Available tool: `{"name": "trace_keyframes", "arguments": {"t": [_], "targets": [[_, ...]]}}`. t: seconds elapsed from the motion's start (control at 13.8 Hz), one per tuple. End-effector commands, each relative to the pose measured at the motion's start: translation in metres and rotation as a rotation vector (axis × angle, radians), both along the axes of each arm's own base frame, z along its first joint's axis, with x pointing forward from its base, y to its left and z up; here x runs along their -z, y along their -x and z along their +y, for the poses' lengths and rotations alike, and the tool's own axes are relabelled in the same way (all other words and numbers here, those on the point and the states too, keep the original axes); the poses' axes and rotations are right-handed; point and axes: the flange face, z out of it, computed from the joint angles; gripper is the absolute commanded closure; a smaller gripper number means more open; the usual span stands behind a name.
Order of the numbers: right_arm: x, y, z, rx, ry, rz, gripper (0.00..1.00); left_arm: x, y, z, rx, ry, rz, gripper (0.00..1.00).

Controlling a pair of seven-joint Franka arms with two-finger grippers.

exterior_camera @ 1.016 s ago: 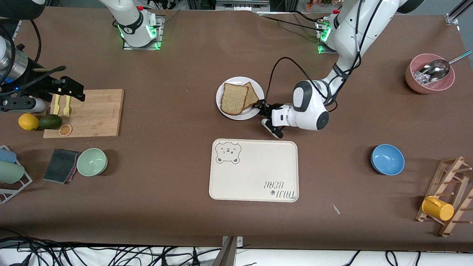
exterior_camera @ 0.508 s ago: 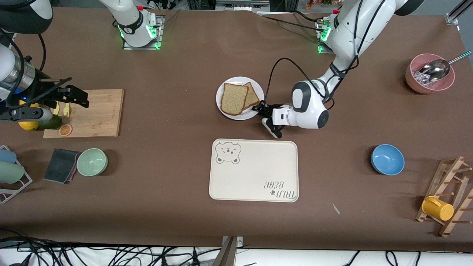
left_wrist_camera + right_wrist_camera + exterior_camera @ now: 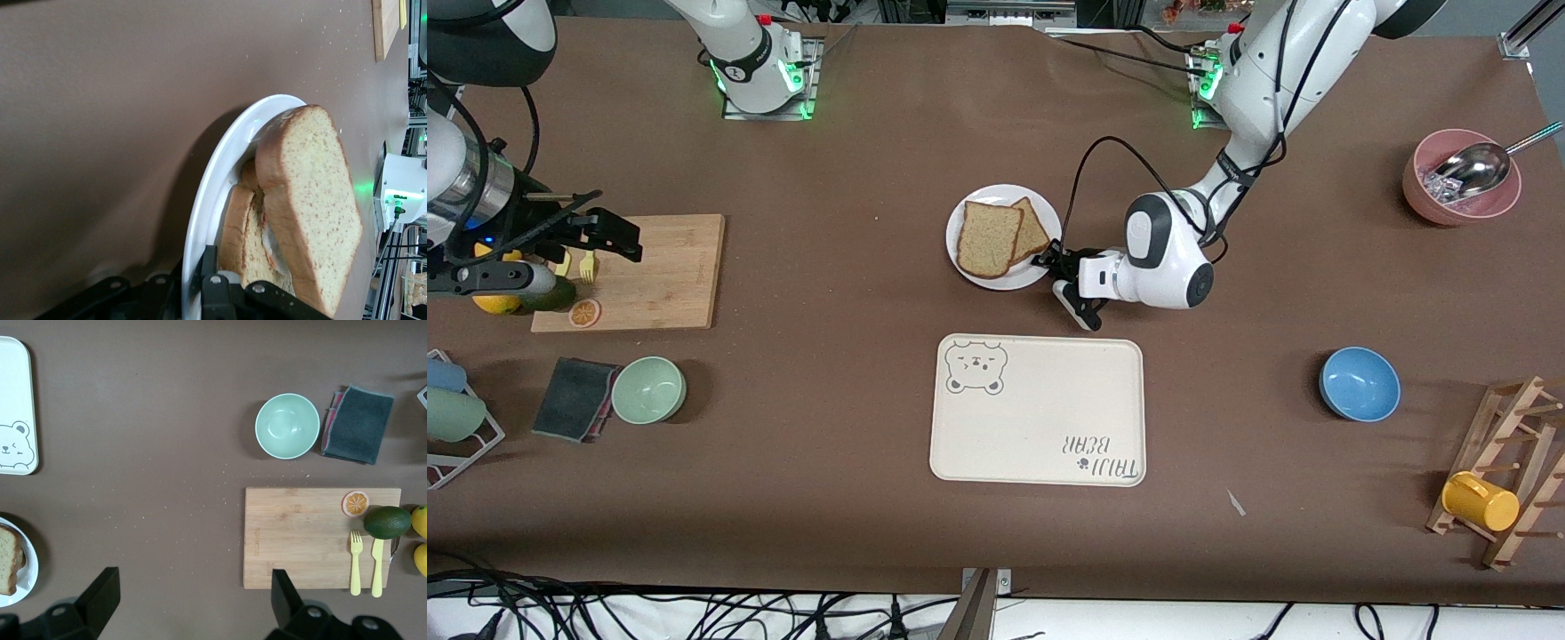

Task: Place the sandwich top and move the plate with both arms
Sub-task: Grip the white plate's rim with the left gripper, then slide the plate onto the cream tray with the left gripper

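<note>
Brown tabletop: left gripper (image 3: pixel 1055 264) pinches the plate (image 3: pixel 980 271) rim at four o'clock, so the sandwich top (image 3: pixel 990 237) may slide while the spread right gripper (image 3: pixel 605 233) waits over the cutting board (image 3: pixel 660 271).

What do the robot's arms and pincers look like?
Both arms are glossy white with rounded black joints. Green lights glow at their bases. The left arm trails looping black cables to its black left pincer. The right pincer is black too, with two blunt fingers.
</note>
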Motion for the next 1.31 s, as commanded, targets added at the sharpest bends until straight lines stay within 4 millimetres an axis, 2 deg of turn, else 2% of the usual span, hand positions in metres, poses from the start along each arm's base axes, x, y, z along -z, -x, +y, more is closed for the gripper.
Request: {"name": "trace_keyframes", "arguments": {"t": [0.0,0.22,0.36,0.44,0.65,0.8,0.94,1.09,1.23], "targets": [[-0.003,0.000,0.001,-0.002,0.012,-0.009,0.00,-0.013,-0.015,0.014,-0.030,0.047,-0.005,1.00],[-0.003,0.000,0.001,-0.002,0.012,-0.009,0.00,-0.033,-0.038,0.025,-0.053,0.086,-0.004,1.00],[-0.002,0.000,0.001,-0.002,0.012,-0.008,0.00,-0.048,-0.055,0.040,-0.062,0.137,0.022,1.00],[-0.002,0.000,0.001,-0.002,0.012,-0.008,0.00,-0.062,-0.064,0.042,-0.055,0.159,0.015,1.00],[-0.002,0.000,0.000,0.000,0.012,-0.008,0.00,-0.084,-0.109,0.069,-0.090,0.192,-0.065,1.00],[-0.002,0.000,0.001,-0.002,0.012,-0.009,0.00,-0.097,-0.141,0.071,-0.127,0.212,-0.099,1.00],[-0.002,0.000,0.000,0.000,0.012,-0.008,0.00,-0.097,-0.167,0.078,-0.183,0.203,-0.094,1.00],[0.002,-0.001,0.000,0.000,0.013,-0.001,0.00,-0.085,-0.198,0.097,-0.240,0.178,-0.104,1.00],[0.003,-0.001,0.001,-0.002,0.013,0.000,0.00,-0.071,-0.212,0.098,-0.258,0.161,-0.099,1.00]]}}
